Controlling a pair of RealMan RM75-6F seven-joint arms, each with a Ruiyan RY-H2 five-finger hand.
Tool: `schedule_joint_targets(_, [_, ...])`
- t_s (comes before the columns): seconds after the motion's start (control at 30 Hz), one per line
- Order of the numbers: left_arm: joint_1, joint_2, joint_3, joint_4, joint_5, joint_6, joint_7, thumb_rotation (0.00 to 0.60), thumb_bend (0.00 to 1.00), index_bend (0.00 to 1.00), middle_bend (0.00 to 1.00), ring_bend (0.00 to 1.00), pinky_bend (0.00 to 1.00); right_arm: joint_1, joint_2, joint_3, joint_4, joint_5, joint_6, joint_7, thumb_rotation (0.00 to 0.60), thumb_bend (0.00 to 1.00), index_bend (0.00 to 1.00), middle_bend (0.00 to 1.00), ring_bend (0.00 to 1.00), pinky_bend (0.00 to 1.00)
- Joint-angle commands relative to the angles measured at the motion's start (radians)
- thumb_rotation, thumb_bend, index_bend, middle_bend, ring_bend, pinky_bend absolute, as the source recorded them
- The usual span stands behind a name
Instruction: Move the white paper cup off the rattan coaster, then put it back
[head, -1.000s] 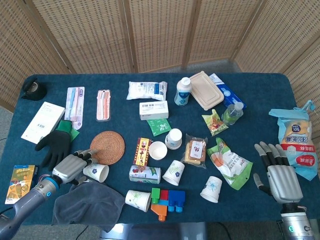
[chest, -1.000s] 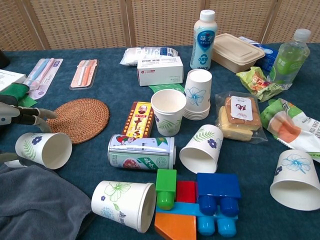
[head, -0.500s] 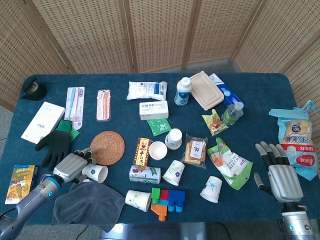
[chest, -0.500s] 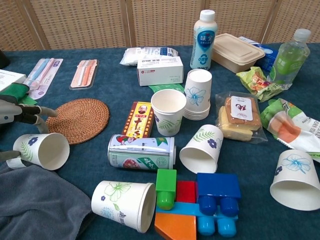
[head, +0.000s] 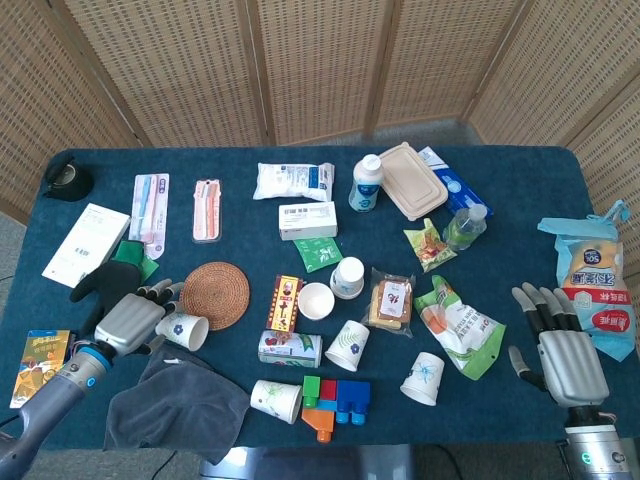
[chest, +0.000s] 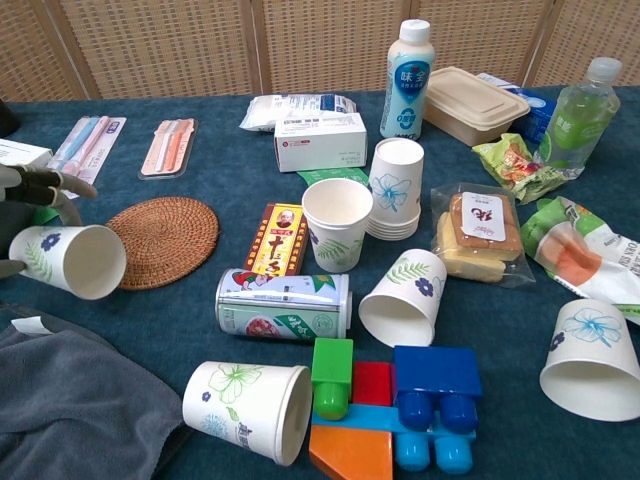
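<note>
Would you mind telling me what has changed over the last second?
The left hand, still holding the paper cup on its side, has carried it up off the table and toward the rattan coaster; the cup's open rim now sits right at the coaster's near edge. It is not yet upright or set down. The right hand, the grey cloth and the other cups stayed put.

Counter covered in matt dark-blue cloth, slightly fuzzy. White paper cup matt paper with printed flowers. Rattan coaster woven, rough, dull brown. Grey towel soft matt cloth. Tin can glossy metal with printed label. Toy blocks smooth shiny plastic. Snack bags glossy foil or plastic film, hard to tell which. Left hand grey, matt metal-look shell. Black glove looks rubbery.
</note>
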Motion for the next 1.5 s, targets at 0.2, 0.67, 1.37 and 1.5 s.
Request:
schedule_joint_targets(0.2, [-0.012,0.079,-0.036,-0.021,-0.005,0.083,0.265,0.6,0.45,0.36,0.1,0.04,0.2,0.007,-0.01,0.002,0.006,0.0,-0.01,0.003,0.6,0.45,0.0,0.0,0.0,0.0])
schedule_joint_targets(0.67, [-0.087,0.028,-0.044,0.016,-0.018,0.075,0.757,0.6,0.45,0.37,0.09,0.04,0.19,0.019,-0.022,0.008,0.038,0.006,-0.026,0.04,0.6,0.45,0.0,0.0,0.0,0.0])
schedule_joint_targets(1.37, [-0.177,-0.164,0.001,0.091,-0.022,0.04,1.186,0.6,0.45,0.37,0.06,0.03,0.18,0.028,-0.035,0.012,0.068,-0.001,-0.028,0.075,0.6,0.45,0.0,0.0,0.0,0.0])
schedule_joint_targets(1.5, [-0.179,-0.197,0.011,0.112,-0.007,0.059,1.258,0.6,0.45,0.36,0.05,0.02,0.18,0.027,-0.034,0.011,0.07,-0.001,-0.026,0.08,0.6,0.45,0.0,0.0,0.0,0.0])
